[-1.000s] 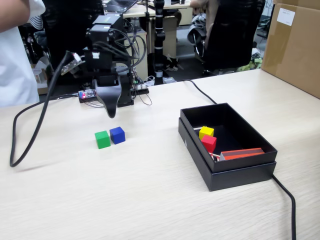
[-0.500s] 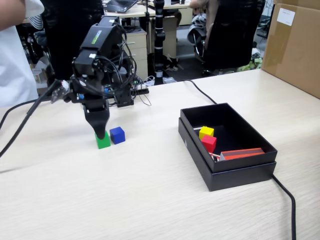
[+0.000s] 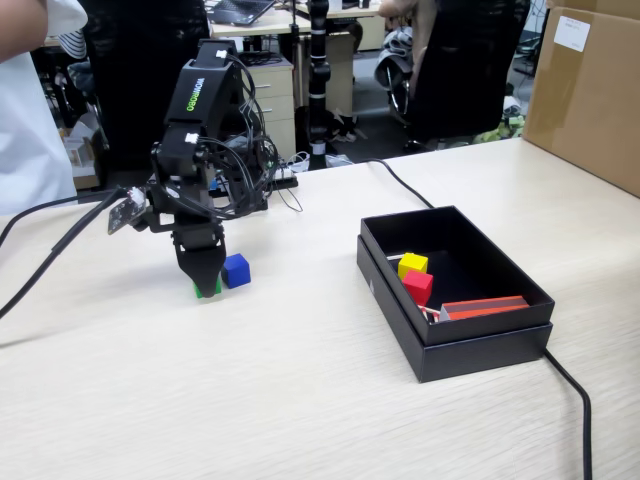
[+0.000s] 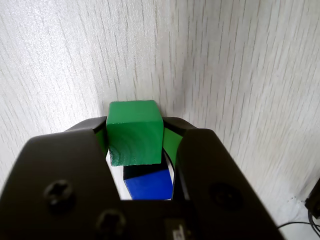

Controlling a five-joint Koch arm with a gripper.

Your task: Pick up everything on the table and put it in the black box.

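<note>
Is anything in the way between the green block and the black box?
Nothing visible blocks it. The end effector has the green cube between its jaws, the blue cube sits right beside it, and bare table runs across to the black box.

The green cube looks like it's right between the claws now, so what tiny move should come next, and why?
Probably close the gripper. In the wrist view the green cube sits between its two jaws with both touching it, on the table, so squeezing should grip it before lifting toward the black box.
</note>
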